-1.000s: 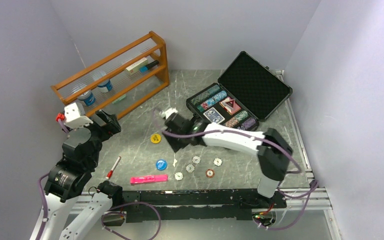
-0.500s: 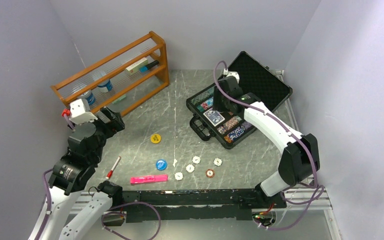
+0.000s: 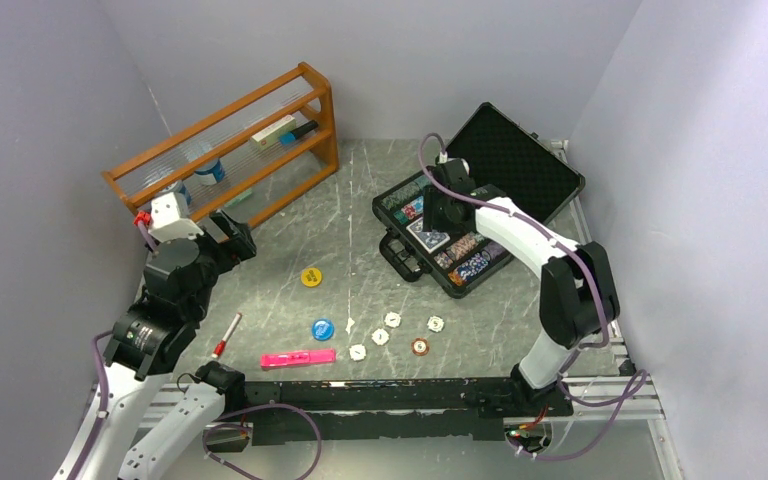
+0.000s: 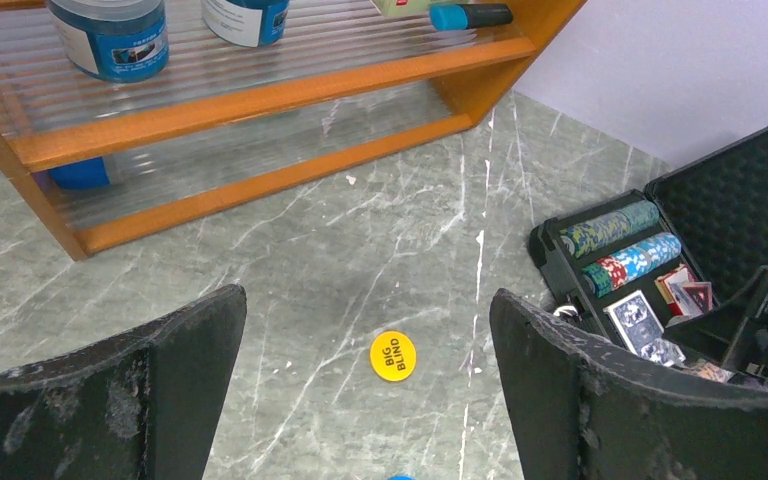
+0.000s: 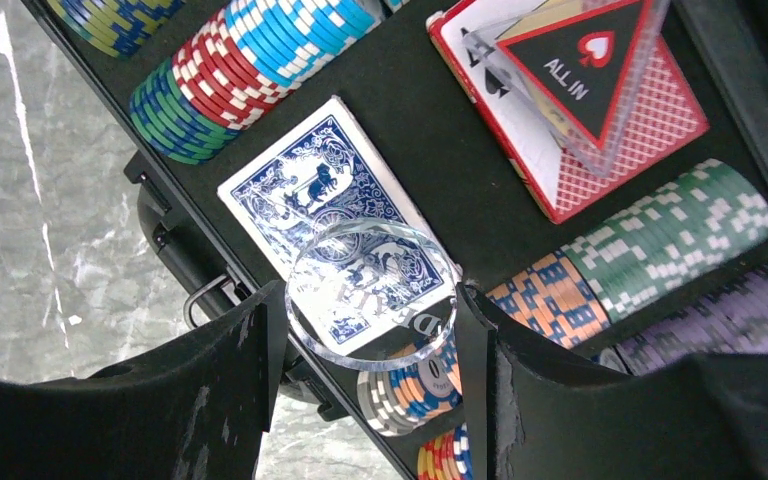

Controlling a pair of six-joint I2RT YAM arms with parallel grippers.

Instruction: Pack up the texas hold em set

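The black case (image 3: 516,170) lies open at the back right, its tray holding chip stacks (image 5: 250,75) and a blue card deck (image 5: 310,190). It also holds a red deck (image 5: 650,120) under a clear "ALL IN" triangle (image 5: 585,60). My right gripper (image 3: 443,213) hovers over the tray, shut on a clear round disc (image 5: 372,292) above the blue deck. My left gripper (image 4: 367,305) stands open, high above the table, with the yellow button (image 4: 393,356) far below it. The blue button (image 3: 322,328), small white discs (image 3: 392,320) and an orange chip (image 3: 419,347) lie near the front.
A wooden shelf rack (image 3: 230,150) with blue jars stands at the back left. A pink marker (image 3: 298,357) and a red-tipped pen (image 3: 226,335) lie near the front edge. Walls close in the left, back and right sides.
My right arm swung from the table's middle to the case and now holds over the tray. My left arm crept slightly up and to the right.
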